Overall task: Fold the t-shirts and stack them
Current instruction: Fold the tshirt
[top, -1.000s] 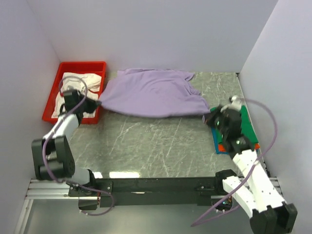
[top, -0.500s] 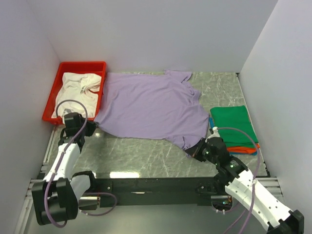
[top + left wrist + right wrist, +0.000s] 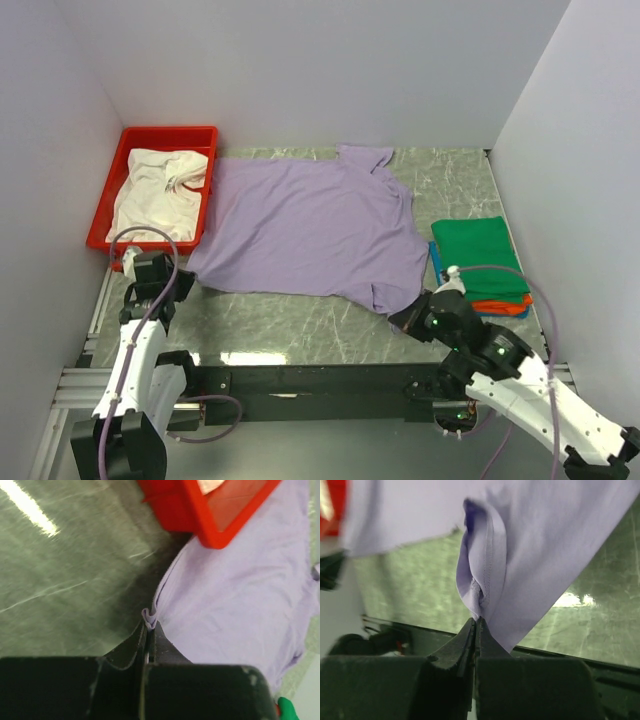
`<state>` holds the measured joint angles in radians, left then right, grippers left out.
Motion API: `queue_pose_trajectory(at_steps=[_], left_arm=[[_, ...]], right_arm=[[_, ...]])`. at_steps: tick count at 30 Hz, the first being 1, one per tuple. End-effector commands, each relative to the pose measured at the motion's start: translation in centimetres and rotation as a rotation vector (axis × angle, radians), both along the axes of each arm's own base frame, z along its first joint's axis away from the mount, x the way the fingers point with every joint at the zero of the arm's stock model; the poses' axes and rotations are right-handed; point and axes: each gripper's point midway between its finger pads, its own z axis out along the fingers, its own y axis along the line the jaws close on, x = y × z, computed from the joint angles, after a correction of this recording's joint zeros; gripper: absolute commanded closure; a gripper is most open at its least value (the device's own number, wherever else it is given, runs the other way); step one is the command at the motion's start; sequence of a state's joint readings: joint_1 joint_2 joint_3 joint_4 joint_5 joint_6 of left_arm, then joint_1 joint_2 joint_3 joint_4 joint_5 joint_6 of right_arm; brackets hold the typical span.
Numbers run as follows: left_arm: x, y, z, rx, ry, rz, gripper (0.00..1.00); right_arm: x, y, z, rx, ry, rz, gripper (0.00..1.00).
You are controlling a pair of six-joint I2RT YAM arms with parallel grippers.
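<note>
The lavender t-shirt (image 3: 305, 225) lies spread across the middle of the table. My left gripper (image 3: 180, 275) is shut on its near left corner (image 3: 150, 619), by the tray's front. My right gripper (image 3: 402, 312) is shut on its near right corner (image 3: 479, 597), lifted a little off the table. A white t-shirt (image 3: 160, 190) lies crumpled in the red tray (image 3: 165, 133). At the right, a folded green t-shirt (image 3: 480, 255) tops a stack with orange (image 3: 500, 303) and blue edges showing beneath.
The red tray (image 3: 220, 535) stands at the back left against the wall. White walls close in the table on three sides. The black rail with the arm bases (image 3: 320, 380) runs along the near edge.
Both grippers pulled the lavender shirt toward the near edge, laying it flat from being held stretched between them farther back. The right arm left the stack and moved near-left.
</note>
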<state>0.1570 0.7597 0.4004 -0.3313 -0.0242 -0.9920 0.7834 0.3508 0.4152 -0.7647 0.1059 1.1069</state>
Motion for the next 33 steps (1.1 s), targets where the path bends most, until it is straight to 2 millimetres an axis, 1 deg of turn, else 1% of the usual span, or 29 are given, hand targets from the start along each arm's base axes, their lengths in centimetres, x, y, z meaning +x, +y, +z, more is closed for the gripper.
queue_pose_trajectory(at_steps=[1,2,3,4,9,10,11,13,14,17,19,21,22,23,24,25,27,28,29,30,31,32,33], left_arm=[[-0.8,0.6,-0.8,0.017,0.04,0.044,1.0],[-0.9,0.6,-0.8,0.018,0.046,0.047,1.0],[-0.9,0.7,-0.9,0.023,0.05,0.051,1.0],[-1.0,0.6,-0.9,0.022,0.051,0.052,1.0],[-1.6,0.0,-1.3,0.026,0.073,0.058,1.0],[-1.7,-0.1,-1.5,0.025,0.08,0.059,1.0],[-1.9,-0.2,-1.7,0.023,0.091,0.059,1.0],[-2.1,-0.4,-2.0,0.022,0.104,0.061,1.0],[-2.2,-0.5,-2.0,0.022,0.107,0.062,1.0],[-2.2,-0.5,-2.0,0.026,0.109,0.063,0.99],[-2.0,-0.7,-1.7,0.029,0.108,0.055,0.96],[-1.7,-0.6,-1.6,0.04,0.112,0.052,0.91],[-1.3,-0.6,-1.2,0.042,0.106,0.053,0.9],[-1.1,-0.5,-1.1,0.046,0.106,0.054,0.9],[-0.8,-0.6,-1.3,0.051,0.122,0.047,0.87],[-0.1,-0.6,-0.7,0.052,0.106,0.043,0.86],[0.9,-0.8,-0.6,0.06,0.124,0.039,0.84],[1.3,-0.6,-0.6,0.063,0.127,0.046,0.83],[1.7,-1.2,-0.6,0.068,0.133,0.025,0.82],[2.5,-1.5,-0.6,0.071,0.15,0.021,0.82],[2.8,-1.7,-0.6,0.072,0.155,0.016,0.82],[3.3,-2.1,-0.6,0.073,0.159,0.005,0.82],[4.0,-2.1,-0.6,0.079,0.172,0.012,0.82]], right_arm=[[0.2,-2.7,3.9,-0.029,-0.067,-0.093,1.0],[0.1,-3.0,5.5,-0.019,-0.093,-0.098,1.0],[-0.2,-3.6,5.6,-0.042,-0.084,-0.104,1.0],[-0.1,-4.0,6.6,-0.044,-0.102,-0.117,1.0],[-0.9,-5.8,7.3,-0.083,-0.101,-0.149,1.0],[-1.0,-6.1,7.9,-0.076,-0.112,-0.154,1.0],[-1.1,-6.7,7.8,-0.092,-0.111,-0.169,1.0],[-1.3,-7.2,8.2,-0.095,-0.123,-0.181,1.0],[-1.3,-7.5,8.1,-0.107,-0.123,-0.186,1.0],[-1.0,-7.2,7.8,-0.124,-0.123,-0.173,1.0],[-0.5,-6.7,7.4,-0.139,-0.119,-0.162,1.0],[0.4,-5.9,7.4,-0.166,-0.131,-0.144,1.0],[0.9,-5.6,6.8,-0.21,-0.117,-0.131,0.99],[1.7,-4.9,7.2,-0.206,-0.135,-0.127,0.99],[2.2,-4.6,7.2,-0.224,-0.142,-0.119,0.98],[2.9,-4.2,6.7,-0.276,-0.132,-0.098,0.97],[4.6,-3.3,7.1,-0.301,-0.154,-0.098,0.95],[5.7,-2.6,6.6,-0.352,-0.147,-0.071,0.96],[6.4,-2.3,6.5,-0.377,-0.146,-0.062,0.95],[7.3,-2.4,6.2,-0.404,-0.135,-0.073,0.95],[8.1,-1.7,5.5,-0.446,-0.104,-0.021,0.96],[9.3,-1.2,5.7,-0.442,-0.113,-0.017,0.97],[10.4,-1.5,5.7,-0.448,-0.11,-0.028,0.98]])
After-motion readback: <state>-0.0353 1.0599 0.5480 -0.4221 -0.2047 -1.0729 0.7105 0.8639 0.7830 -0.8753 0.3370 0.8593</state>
